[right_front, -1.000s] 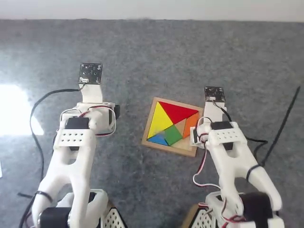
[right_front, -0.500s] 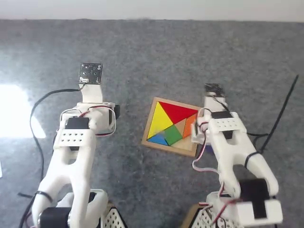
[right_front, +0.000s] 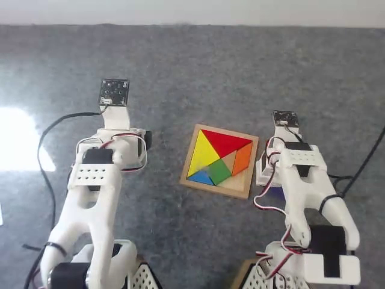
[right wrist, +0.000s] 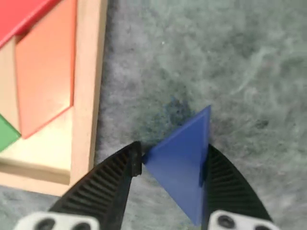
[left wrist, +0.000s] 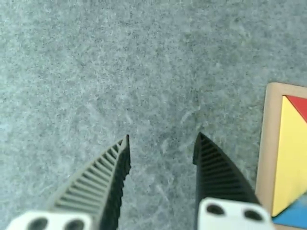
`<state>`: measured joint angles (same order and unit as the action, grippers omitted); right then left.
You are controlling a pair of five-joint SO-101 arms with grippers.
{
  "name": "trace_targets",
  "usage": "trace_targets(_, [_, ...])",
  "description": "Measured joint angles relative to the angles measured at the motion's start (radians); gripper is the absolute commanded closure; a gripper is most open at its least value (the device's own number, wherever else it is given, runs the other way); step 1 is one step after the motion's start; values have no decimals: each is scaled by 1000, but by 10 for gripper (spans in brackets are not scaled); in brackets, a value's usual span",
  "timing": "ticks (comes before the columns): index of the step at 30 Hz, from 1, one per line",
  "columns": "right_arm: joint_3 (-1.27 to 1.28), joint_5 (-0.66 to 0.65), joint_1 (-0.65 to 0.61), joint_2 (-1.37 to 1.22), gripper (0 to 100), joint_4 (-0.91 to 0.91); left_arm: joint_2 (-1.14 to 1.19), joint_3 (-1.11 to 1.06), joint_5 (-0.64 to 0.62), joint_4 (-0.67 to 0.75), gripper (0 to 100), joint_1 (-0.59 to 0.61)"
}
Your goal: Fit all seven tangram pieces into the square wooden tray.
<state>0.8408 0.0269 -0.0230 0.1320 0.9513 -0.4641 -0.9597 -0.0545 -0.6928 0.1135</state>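
The square wooden tray [right_front: 187, 178] lies between the arms, holding yellow [right_front: 203, 153], red [right_front: 225, 142], orange [right_front: 242, 159], green [right_front: 219, 171] and light blue [right_front: 201, 176] pieces. Part of its floor [right wrist: 43, 148] near the orange piece [right wrist: 45, 62] is bare wood. My right gripper [right wrist: 172, 153] is just outside the tray's right rim [right wrist: 88, 96], part open around a dark blue triangle [right wrist: 184, 163] that touches both fingers. A sliver of that triangle [right_front: 275, 192] peeks out under the right arm. My left gripper [left wrist: 163, 141] stands open over bare table, left of the tray [left wrist: 267, 143].
Grey speckled tabletop surrounds the tray on all sides. A black cable [right_front: 51, 129] runs off to the left of the left arm, and another cable [right_front: 367, 159] trails at the right edge. A bright glare patch [right_front: 15, 138] lies at the far left.
The right arm has shifted to the right, off the tray's right edge, uncovering the orange piece. The left arm has kept still.
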Motion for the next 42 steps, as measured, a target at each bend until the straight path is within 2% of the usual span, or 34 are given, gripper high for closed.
trace_targets(3, [0, -74, 0, 0, 805, 3, 0, 0, 0, 0, 791, 0])
trace_targets(6, [2, -120, 0, 0, 915, 8, 0, -9, 0, 3, 791, 0])
trace_targets(8, [2, -129, 3, 0, 951, 11, 0, -15, 0, 6, 791, -18])
trace_targets(19, [-11, -140, 32, -3, 948, 9, 0, -15, 0, 6, 792, -55])
trace_targets(28, [-63, -210, 31, -5, 945, 75, 0, -15, 0, 6, 792, -55])
trace_targets(30, [-64, -235, 31, -5, 929, 75, 0, -15, 0, 6, 792, -55])
trace_targets(36, [-64, -322, 64, 11, 790, 77, 0, -15, 18, 6, 792, -55])
trace_targets(42, [-64, -397, 77, 299, 734, 152, 0, -15, 26, 6, 792, -55])
